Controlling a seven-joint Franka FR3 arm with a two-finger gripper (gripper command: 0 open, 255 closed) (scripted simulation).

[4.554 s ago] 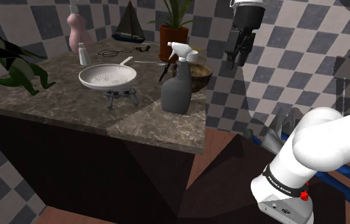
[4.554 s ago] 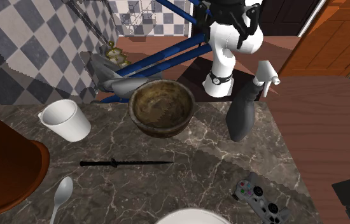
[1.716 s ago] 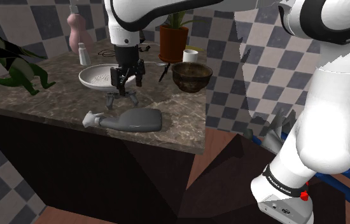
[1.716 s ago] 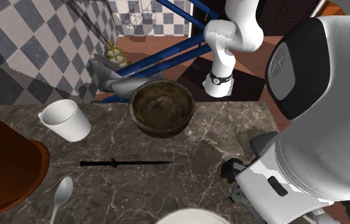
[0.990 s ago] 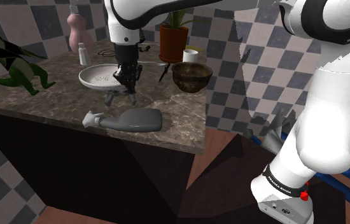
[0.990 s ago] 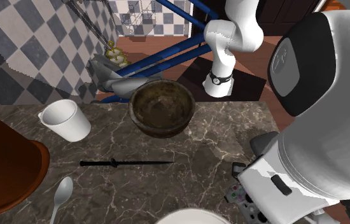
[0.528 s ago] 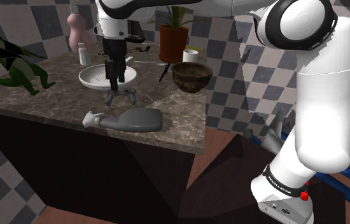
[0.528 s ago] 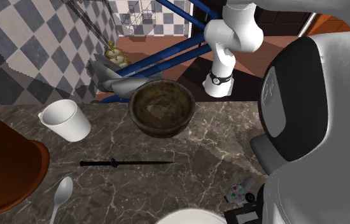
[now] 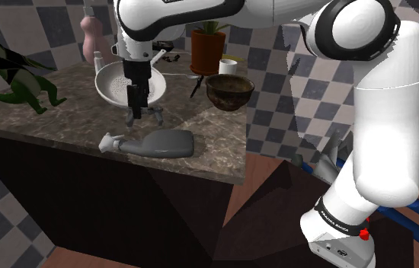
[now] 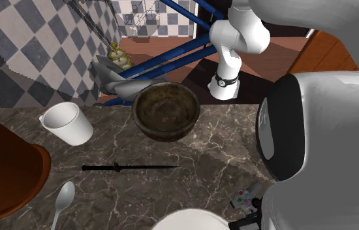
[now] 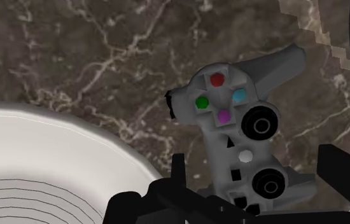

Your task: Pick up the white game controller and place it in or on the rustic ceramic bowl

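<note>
The grey-white game controller with coloured buttons lies on the dark marble counter, just in front of the white pan. My gripper is down over the controller. In the wrist view the gripper is open, its fingers either side of the controller's lower end, with a strip of marble showing beside one finger. The brown ceramic bowl stands near the counter's right end in the shoulder view. In the second exterior view the bowl is empty, and my arm covers most of the controller.
The white pan is tipped up against my wrist. A grey spray bottle lies on its side near the counter's front edge. A white cup, a black knife, a spoon and a terracotta pot sit beyond the bowl.
The upright spray bottle now lies toppled. My gripper came down over the controller and shifted toward the shoulder view's left. The pan has tipped up on its edge.
</note>
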